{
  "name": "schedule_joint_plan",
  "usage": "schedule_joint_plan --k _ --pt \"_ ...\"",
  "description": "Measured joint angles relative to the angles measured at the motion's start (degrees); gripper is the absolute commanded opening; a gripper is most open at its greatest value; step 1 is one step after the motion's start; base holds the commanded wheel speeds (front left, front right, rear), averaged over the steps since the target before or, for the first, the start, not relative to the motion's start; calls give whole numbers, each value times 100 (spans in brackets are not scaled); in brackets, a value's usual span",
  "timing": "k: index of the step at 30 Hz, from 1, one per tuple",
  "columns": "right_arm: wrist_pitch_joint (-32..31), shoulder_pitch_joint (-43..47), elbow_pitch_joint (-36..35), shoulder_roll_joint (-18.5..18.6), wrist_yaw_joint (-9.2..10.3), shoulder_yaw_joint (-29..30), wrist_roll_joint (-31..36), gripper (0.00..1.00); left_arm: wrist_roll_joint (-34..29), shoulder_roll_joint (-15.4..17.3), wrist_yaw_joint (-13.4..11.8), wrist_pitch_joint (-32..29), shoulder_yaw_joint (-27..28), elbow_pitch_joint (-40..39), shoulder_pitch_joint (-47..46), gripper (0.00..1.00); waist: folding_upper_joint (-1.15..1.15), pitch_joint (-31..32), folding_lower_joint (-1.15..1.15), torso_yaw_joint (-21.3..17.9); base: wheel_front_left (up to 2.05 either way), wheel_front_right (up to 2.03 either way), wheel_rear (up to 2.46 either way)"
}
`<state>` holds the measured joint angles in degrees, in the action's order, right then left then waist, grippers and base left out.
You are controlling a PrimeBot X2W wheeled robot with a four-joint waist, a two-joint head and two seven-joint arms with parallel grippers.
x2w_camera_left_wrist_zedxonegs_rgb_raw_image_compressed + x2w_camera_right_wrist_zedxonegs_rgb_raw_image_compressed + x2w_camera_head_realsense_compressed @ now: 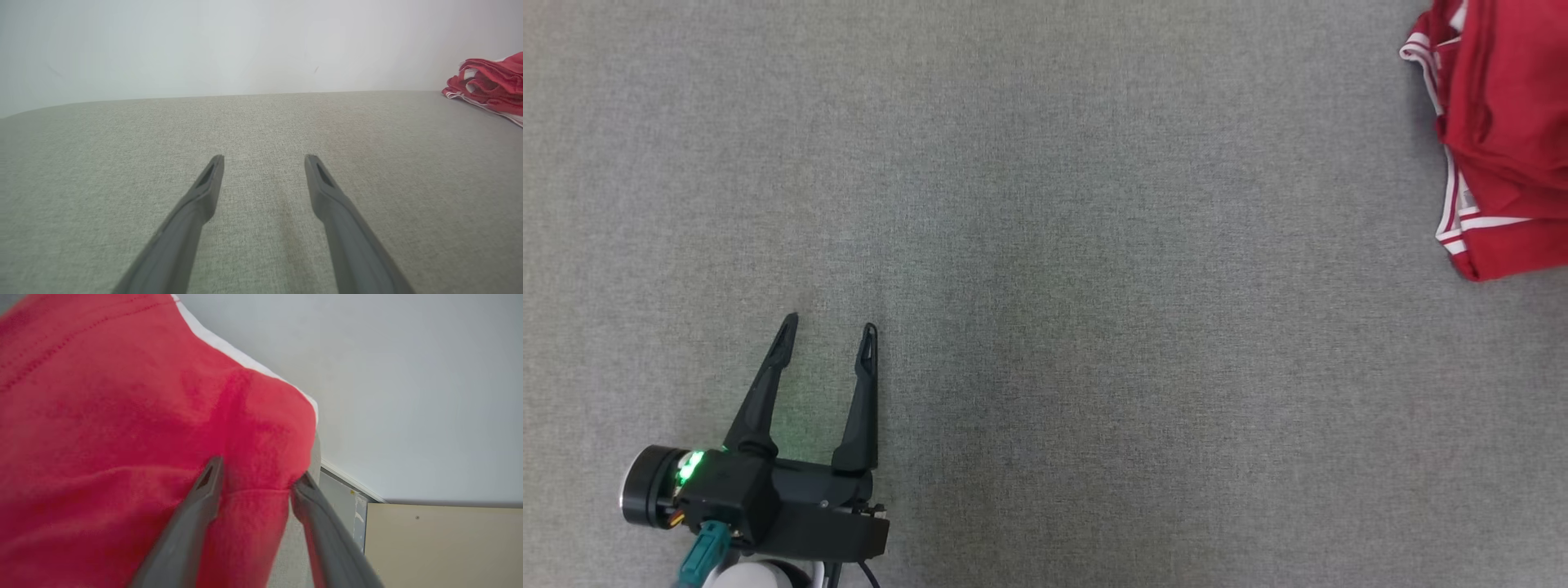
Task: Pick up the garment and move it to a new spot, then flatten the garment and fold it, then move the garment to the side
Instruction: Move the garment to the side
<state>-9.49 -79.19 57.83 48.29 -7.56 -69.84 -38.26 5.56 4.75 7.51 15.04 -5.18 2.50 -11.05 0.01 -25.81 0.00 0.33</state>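
Garment [1503, 122]: red with white trim, lying in folds at the far right edge of the grey tabletop [1045, 204].
Left end effector [830, 323]: spread, empty, near left.
Right end effector [260, 467]: fingers spread, garment cloth between them.

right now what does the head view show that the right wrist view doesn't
Head view: the left gripper, open, over a wide stretch of grey fabric surface. Right wrist view: the right gripper, open, with a fold of the garment between its fingers, plus a pale wall and a beige panel. Both: the garment, red with white trim.
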Motion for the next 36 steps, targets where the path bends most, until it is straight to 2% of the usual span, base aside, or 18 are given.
schedule_joint_plan --k 4,8,13,14,17,20,24,29,30,31,36 --pt "211 -77 182 -78 0 13 18 100 1 -14 0 0 43 55 18 100 0 111 0 -19 0 0 0" --pt "777 -87 456 -225 0 283 -99 100 18 -51 0 0 86 138 79 100 0 315 0 -28 0 0 0" --pt "1897 49 846 -617 0 882 -443 100 56 -85 0 0 221 230 365 100 0 677 -1 -30 0 0 0" --pt "1897 49 846 -617 0 882 -443 100 56 -85 0 0 221 230 365 100 0 677 -1 -30 0 0 0" --pt "2312 416 1034 -920 0 1170 -626 100 56 -107 0 1 328 265 615 100 -1 942 -1 -34 0 0 0" --pt "2434 812 1060 -1193 0 1478 -778 100 57 -119 0 0 428 302 878 100 -1 1225 -2 -46 0 0 0" --pt "2449 1291 396 -1310 0 2404 -627 100 46 -127 0 0 569 325 1159 100 -2 1594 -2 -75 0 0 0" --pt "2457 2781 -499 -1538 1 4030 65 100 21 -155 0 0 641 396 1355 100 -2 2003 -2 -101 0 0 0" --pt "2457 3079 -733 -1648 1 4369 287 100 21 -154 0 0 655 410 1367 100 -2 2080 -2 -102 0 0 0" --pt "2459 3663 -1265 -1965 0 4994 753 100 20 -154 0 0 684 430 1436 100 -2 2219 -3 -103 0 0 0" --pt "2459 5119 -2536 -2755 1 6205 1790 100 4 -163 0 0 670 454 1485 100 -2 2484 -2 -89 0 0 0"
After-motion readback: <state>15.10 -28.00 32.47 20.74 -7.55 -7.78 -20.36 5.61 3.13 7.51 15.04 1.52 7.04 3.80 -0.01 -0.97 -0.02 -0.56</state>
